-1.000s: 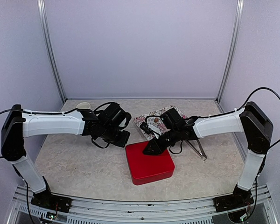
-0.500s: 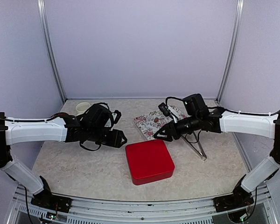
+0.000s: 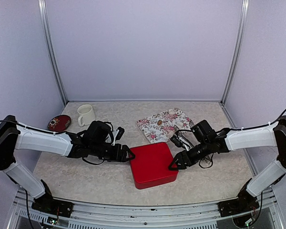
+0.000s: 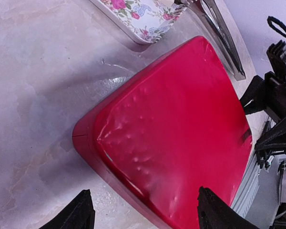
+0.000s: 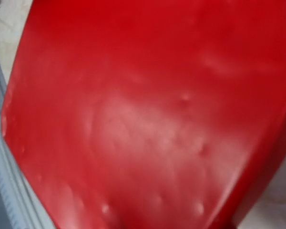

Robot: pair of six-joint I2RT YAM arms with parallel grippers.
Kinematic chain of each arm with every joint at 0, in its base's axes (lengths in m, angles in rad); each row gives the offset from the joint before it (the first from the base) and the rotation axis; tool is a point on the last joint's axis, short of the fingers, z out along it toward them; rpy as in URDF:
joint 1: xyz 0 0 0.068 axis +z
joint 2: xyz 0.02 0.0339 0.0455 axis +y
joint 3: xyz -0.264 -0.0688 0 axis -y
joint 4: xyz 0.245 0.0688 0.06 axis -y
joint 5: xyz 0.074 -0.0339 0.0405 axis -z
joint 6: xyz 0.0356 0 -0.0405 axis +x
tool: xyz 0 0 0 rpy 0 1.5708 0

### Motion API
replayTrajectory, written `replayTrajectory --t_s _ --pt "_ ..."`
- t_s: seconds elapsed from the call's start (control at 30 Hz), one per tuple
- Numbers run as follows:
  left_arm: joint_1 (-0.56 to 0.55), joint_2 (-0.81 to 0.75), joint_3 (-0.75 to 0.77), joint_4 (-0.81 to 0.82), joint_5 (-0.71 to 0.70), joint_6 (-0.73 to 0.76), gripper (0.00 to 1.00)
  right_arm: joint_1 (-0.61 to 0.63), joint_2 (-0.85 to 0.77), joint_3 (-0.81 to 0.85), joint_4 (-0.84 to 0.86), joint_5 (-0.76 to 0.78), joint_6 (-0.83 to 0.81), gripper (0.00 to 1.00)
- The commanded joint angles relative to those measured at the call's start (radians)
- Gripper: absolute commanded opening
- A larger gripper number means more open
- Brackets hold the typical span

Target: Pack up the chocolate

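Note:
A closed red box (image 3: 152, 164) sits in the middle of the table, and its dimpled lid (image 5: 148, 114) fills the right wrist view. My left gripper (image 3: 127, 154) is at the box's left edge. It is open, with its fingertips (image 4: 81, 212) either side of the near corner of the box (image 4: 176, 138). My right gripper (image 3: 175, 163) is low at the box's right edge, and from above its jaws look spread. Its fingers do not show in its own view. One small brown chocolate (image 3: 159, 122) lies on the floral tray (image 3: 169, 119) behind the box.
A white mug (image 3: 86, 114) and a dark red round dish (image 3: 59, 123) stand at the back left. Metal tongs (image 4: 224, 33) lie to the right of the tray (image 4: 138, 16), partly under my right arm. Walls enclose the table on three sides.
Both arms have moved to the box's left and right edges. Both grippers have opened.

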Motion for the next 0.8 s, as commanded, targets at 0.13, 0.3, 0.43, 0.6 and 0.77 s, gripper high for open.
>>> replayTrajectory --t_s 0.13,0.3,0.43,0.6,0.77 --pt "0.097 0.069 -0.011 0.178 0.137 -0.037 0.74 0.117 0.035 -0.008 0.216 -0.114 0.159 0.69" --pt "0.108 0.079 0.005 0.149 0.14 -0.016 0.74 0.126 0.025 -0.008 0.224 -0.052 0.176 0.7" --pt "0.121 0.036 0.005 0.125 0.103 -0.009 0.76 0.118 -0.02 0.009 0.183 0.049 0.151 0.8" --pt "0.172 -0.045 0.026 0.076 0.029 0.021 0.99 0.082 -0.131 0.023 0.155 0.204 0.106 1.0" --pt "0.215 -0.109 0.088 -0.034 -0.081 0.069 0.99 0.033 -0.257 0.026 0.154 0.405 0.098 1.0"
